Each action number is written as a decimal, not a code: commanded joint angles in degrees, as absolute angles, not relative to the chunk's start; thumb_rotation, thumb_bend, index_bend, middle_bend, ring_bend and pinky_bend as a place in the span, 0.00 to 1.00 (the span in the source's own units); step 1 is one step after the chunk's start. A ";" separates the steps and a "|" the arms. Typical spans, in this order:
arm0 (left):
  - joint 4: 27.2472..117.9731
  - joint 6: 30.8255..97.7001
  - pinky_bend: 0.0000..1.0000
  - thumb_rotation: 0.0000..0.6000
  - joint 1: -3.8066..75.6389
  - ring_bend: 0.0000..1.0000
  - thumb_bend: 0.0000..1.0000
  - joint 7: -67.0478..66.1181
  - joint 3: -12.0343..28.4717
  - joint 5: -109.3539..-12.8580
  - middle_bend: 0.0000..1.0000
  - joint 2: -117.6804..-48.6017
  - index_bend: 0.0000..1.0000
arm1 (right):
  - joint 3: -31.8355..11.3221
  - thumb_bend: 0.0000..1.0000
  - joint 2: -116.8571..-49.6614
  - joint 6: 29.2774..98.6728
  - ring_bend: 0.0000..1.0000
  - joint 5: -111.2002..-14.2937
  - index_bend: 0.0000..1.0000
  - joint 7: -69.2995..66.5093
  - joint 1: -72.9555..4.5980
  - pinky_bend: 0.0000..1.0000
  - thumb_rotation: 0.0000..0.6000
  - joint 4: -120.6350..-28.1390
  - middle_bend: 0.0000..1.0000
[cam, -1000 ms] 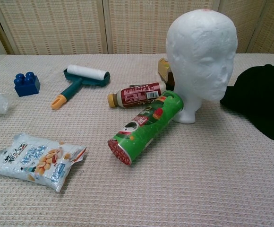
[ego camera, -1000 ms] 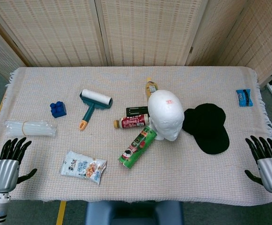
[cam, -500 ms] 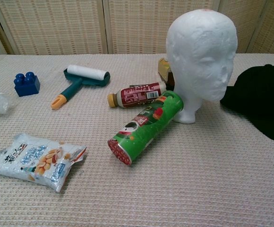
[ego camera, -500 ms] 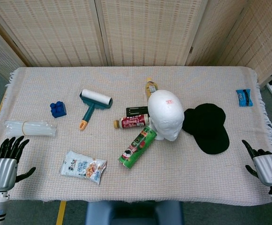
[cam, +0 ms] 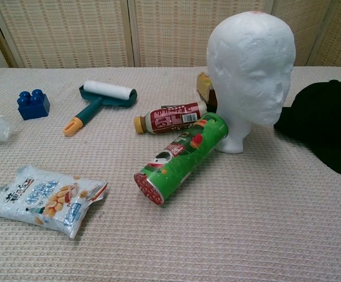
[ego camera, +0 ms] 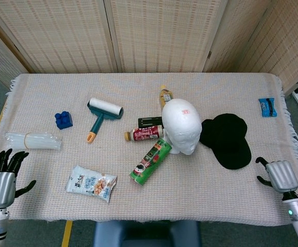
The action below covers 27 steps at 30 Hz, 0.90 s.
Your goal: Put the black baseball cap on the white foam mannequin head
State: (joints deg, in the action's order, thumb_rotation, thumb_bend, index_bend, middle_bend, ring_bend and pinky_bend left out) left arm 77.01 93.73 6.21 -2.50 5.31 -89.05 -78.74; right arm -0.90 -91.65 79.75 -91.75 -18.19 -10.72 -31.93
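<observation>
The black baseball cap (ego camera: 227, 140) lies flat on the cloth just right of the white foam mannequin head (ego camera: 181, 126), which stands upright mid-table. In the chest view the mannequin head (cam: 251, 67) faces right and the cap (cam: 329, 126) runs off the right edge. My right hand (ego camera: 277, 175) hovers at the table's front right edge, a short way right of and nearer than the cap, holding nothing, with only dark fingertips showing past its silver back. My left hand (ego camera: 2, 177) sits at the front left corner, fingers spread and empty. Neither hand appears in the chest view.
A green chip can (ego camera: 151, 161) and a red bottle (ego camera: 143, 134) lie against the mannequin's left side, with a yellow bottle (ego camera: 164, 95) behind it. Further left are a lint roller (ego camera: 101, 116), a blue block (ego camera: 63, 120), a plastic bag (ego camera: 33, 140) and a snack packet (ego camera: 91, 182). A blue packet (ego camera: 267, 107) lies far right.
My right hand has moved left and forward over the table edge toward the cap, curling its fingers. My left hand has drifted slightly left.
</observation>
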 commanded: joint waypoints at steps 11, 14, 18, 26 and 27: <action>71.31 97.83 0.14 1.00 6.36 0.14 0.15 -3.41 6.09 -91.35 0.27 -82.31 0.25 | -1.24 0.16 -105.50 81.84 1.00 -91.16 0.40 -25.27 -14.07 1.00 1.00 -9.68 1.00; 70.68 98.00 0.14 1.00 6.45 0.14 0.15 -3.33 6.16 -91.39 0.27 -82.71 0.25 | -0.41 0.16 -106.09 81.87 1.00 -91.80 0.40 -24.72 -14.36 1.00 1.00 -8.47 1.00; 69.96 97.73 0.14 1.00 6.55 0.14 0.15 -3.60 6.35 -90.91 0.27 -83.01 0.24 | 0.83 0.16 -106.55 81.17 1.00 -92.67 0.40 -23.91 -14.24 1.00 1.00 -7.53 1.00; 69.12 98.11 0.14 1.00 6.52 0.14 0.15 -4.03 6.76 -90.42 0.27 -83.31 0.24 | 1.65 0.17 -107.45 79.30 1.00 -92.96 0.40 -22.28 -14.64 1.00 1.00 -6.50 1.00; 68.93 98.10 0.14 1.00 6.56 0.14 0.15 -4.10 6.80 -90.36 0.27 -83.43 0.24 | 1.65 0.17 -107.63 79.03 1.00 -92.90 0.40 -21.96 -14.83 1.00 1.00 -6.38 1.00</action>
State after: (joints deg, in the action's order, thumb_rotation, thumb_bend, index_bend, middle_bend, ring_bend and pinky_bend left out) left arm 68.96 98.10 6.55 -4.07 6.78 -90.39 -83.40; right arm 1.62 -107.49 79.20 -92.94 -22.15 -14.69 -6.49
